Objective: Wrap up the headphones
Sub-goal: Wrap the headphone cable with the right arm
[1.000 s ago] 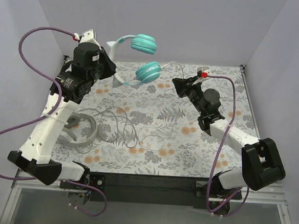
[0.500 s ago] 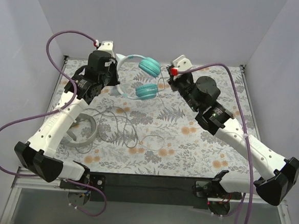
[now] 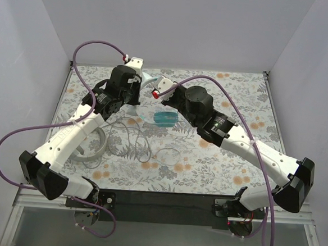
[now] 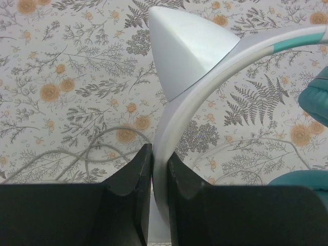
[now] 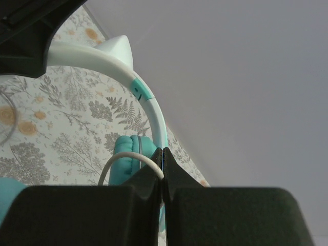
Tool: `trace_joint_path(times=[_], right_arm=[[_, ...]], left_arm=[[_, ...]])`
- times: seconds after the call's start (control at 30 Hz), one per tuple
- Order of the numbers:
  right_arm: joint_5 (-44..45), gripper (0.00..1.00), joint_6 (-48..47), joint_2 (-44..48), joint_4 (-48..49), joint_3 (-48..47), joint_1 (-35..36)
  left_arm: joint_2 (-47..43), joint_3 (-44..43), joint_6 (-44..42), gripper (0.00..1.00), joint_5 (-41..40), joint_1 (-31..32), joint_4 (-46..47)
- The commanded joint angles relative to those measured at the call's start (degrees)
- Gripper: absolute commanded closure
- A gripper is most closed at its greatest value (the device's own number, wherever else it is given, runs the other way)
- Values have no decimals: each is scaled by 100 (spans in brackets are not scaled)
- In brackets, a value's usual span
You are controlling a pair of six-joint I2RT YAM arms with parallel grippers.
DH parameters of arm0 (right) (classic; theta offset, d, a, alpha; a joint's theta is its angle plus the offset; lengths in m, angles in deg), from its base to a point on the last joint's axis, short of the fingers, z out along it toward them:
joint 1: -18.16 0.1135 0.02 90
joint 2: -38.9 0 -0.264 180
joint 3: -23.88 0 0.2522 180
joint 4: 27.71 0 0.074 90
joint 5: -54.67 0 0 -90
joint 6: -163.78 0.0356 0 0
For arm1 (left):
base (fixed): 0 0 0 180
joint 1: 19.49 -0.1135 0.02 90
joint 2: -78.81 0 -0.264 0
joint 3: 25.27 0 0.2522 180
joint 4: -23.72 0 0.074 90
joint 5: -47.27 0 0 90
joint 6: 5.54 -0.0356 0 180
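My left gripper (image 4: pixel 160 160) is shut on the pale headband (image 4: pixel 190 100) of the teal headphones (image 3: pixel 165 118), holding them above the mat at the back centre. Its cat-ear tip (image 4: pixel 184 48) points away, and a teal ear cup (image 4: pixel 313 95) shows at the right edge. My right gripper (image 5: pixel 163 169) is shut on the thin white cable (image 5: pixel 123 160) that arcs in front of a teal ear cup (image 5: pixel 128 148). From above, the two grippers (image 3: pixel 133 101) (image 3: pixel 164 105) meet over these headphones. The white-grey headphones (image 3: pixel 92 146) lie at the left, their long grey cable (image 3: pixel 130 138) looped loosely on the mat.
The floral mat (image 3: pixel 233 105) covers the table between pale walls on three sides. Thick purple robot cables (image 3: pixel 96 44) arch over both arms. A small cable loop (image 3: pixel 167 155) lies near the mat's centre. The left arm's black gripper body (image 5: pixel 31 31) fills the right wrist view's upper left corner.
Both arms swung inward toward the back centre. The left carried the teal headphones rightward and lower. The right gripper came up beside them and closed on the thin cable.
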Motion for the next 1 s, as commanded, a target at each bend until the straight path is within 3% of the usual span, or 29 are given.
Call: trace_joint_path(times=[0.0, 0.2, 0.53, 0.97], right_arm=[[385, 99, -350, -68, 13, -491, -14], [720, 99, -789, -447, -330, -1184, -14], [878, 99, -790, -395, -761, -1230, -233], [397, 97, -606, -105, -989, -1063, -383]], left_arm=[[-367, 46, -103, 100, -22, 198, 372], [-454, 257, -252, 100, -234, 619, 407], [-691, 495, -323, 100, -586, 690, 530], [-850, 592, -314, 100, -102, 690, 812]])
